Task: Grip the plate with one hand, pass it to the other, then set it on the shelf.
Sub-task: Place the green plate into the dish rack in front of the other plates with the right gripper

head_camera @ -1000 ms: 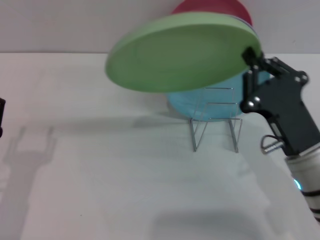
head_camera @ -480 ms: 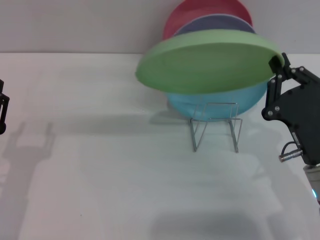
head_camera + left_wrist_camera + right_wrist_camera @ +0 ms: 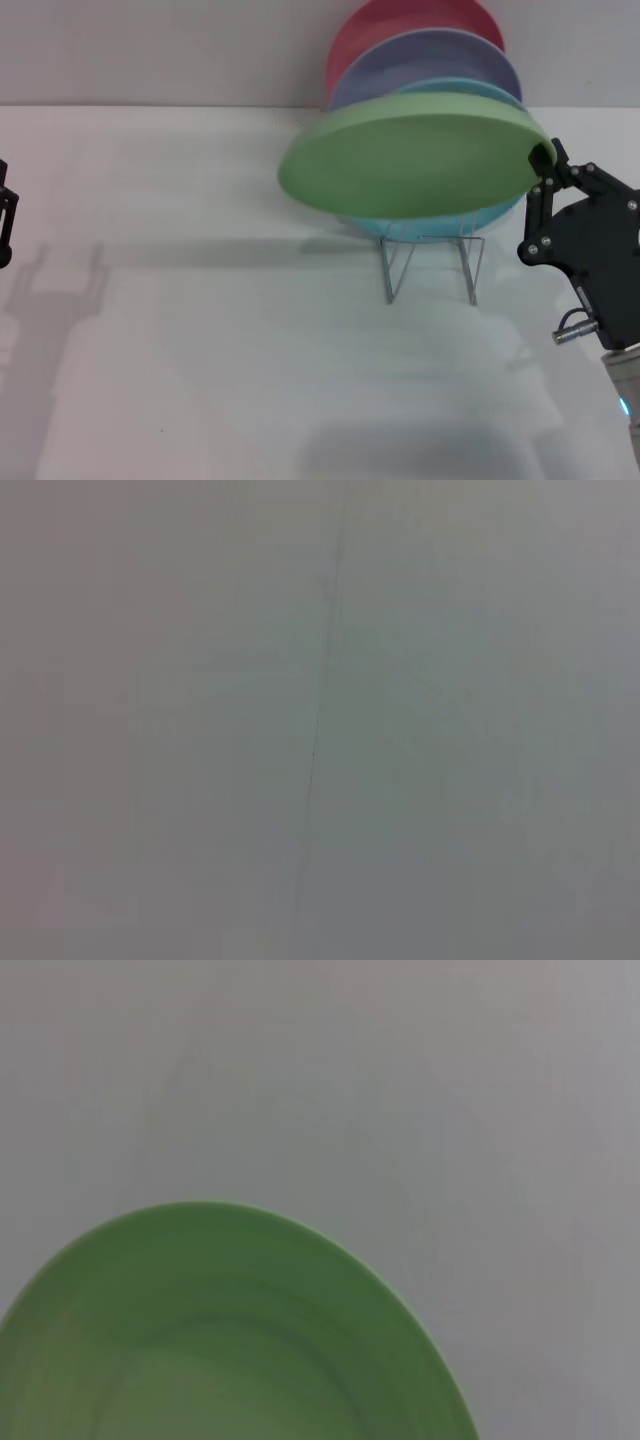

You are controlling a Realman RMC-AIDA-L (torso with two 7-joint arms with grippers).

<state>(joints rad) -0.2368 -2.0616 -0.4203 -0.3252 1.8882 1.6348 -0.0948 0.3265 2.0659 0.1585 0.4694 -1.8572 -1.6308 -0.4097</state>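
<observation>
The light green plate (image 3: pixel 415 158) hangs tilted in the air, just above and in front of the silver wire shelf (image 3: pixel 430 250). My right gripper (image 3: pixel 543 162) is shut on the plate's right rim. The plate's upper face also fills the lower part of the right wrist view (image 3: pixel 230 1340). My left gripper (image 3: pixel 4 215) is at the far left edge of the head view, away from the plate. The left wrist view shows only a blank grey surface.
A turquoise plate (image 3: pixel 500 205), a lavender plate (image 3: pixel 430 68) and a red plate (image 3: pixel 400 22) stand on edge in the shelf behind the green plate. The white table (image 3: pixel 220 340) stretches open to the left and front.
My right gripper has carried the green plate to the right and then down, from high over the table's middle to just above the shelf. The left arm has stayed at the left edge.
</observation>
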